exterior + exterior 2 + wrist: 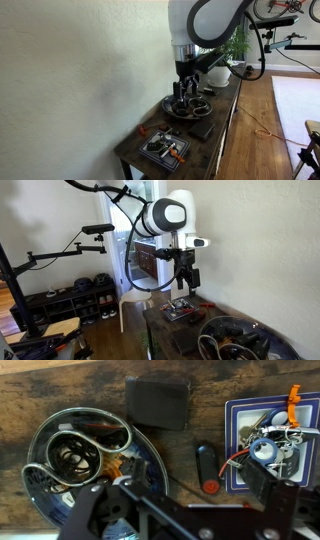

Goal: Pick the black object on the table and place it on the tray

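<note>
above the table, end effector hangs wide open, empty, near black object.

In an exterior view we look along the desk from well back, wall at 9 o'clock; in an exterior view, seemingly from the opposite end, arm at 12 o'clock. Our wrist view looks down, close. All share the desk.

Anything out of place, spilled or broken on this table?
Nothing stands out. The flat black square object lies level on the dark wooden table, apart from the round blue-patterned dish of black bands and other small items and the blue-rimmed tray of loose keys and key fobs. Cluttered, but nothing looks spilled or damaged.
</note>
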`<control>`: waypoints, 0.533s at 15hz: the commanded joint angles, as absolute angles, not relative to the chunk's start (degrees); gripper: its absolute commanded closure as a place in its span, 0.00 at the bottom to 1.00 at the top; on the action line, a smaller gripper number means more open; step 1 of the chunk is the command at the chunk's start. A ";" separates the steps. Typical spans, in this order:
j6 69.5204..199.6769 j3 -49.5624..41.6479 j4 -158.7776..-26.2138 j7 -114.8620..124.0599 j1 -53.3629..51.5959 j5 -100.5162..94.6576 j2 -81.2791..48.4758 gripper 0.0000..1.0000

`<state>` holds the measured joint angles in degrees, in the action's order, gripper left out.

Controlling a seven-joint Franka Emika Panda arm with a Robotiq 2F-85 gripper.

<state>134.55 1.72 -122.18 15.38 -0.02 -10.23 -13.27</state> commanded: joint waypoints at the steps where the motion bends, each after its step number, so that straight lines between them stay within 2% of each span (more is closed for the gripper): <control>1: 135.19 0.30 -121.26 15.27 -1.17 -9.91 -14.89 0.00; 8: 137.74 -2.57 -116.11 16.45 -2.23 -14.54 -22.74 0.00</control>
